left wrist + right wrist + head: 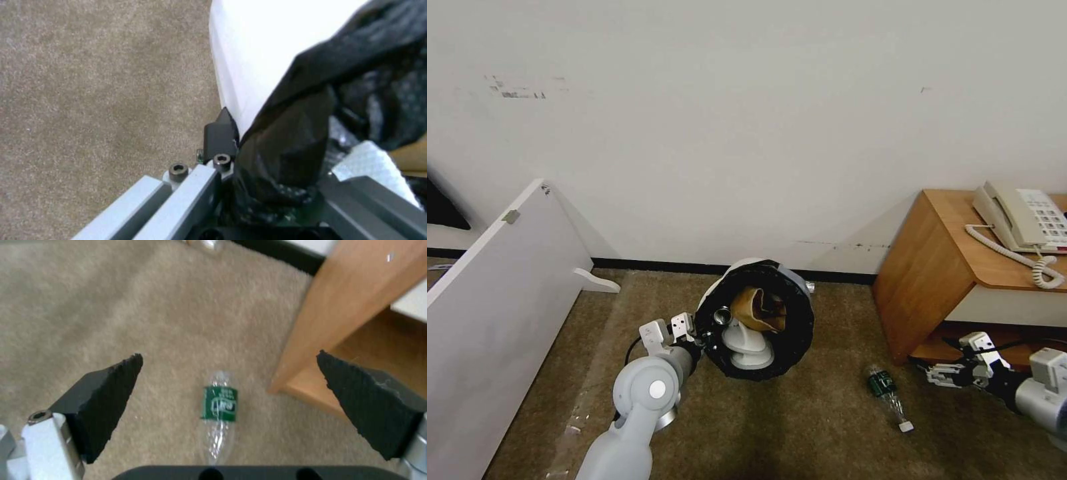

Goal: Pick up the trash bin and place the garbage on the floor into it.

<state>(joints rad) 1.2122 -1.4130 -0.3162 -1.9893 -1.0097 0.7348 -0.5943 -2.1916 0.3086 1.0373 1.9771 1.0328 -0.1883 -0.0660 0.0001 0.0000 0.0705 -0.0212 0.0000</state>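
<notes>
Bottle [219, 406]: crushed clear plastic, green label; light, slippery, springy; lies on carpet [800, 427] beside cabinet [934, 267]. Grasp at label. Right gripper [229, 400] spread wide above. Left gripper [694, 333] clamps bin [800, 320] rim.

Trash bin [758, 319] — centre, tipped with its mouth toward the camera, held at the rim by the left pincer [702, 331]; a paper bag [757, 308] and slipper [747, 347] inside. Bottle [886, 390] — on the floor [800, 427], right of the bin, left of the right pincer [942, 375]. Counter [954, 267] — far right, a telephone [1024, 217] on it. Panel [494, 313] — left.
</notes>
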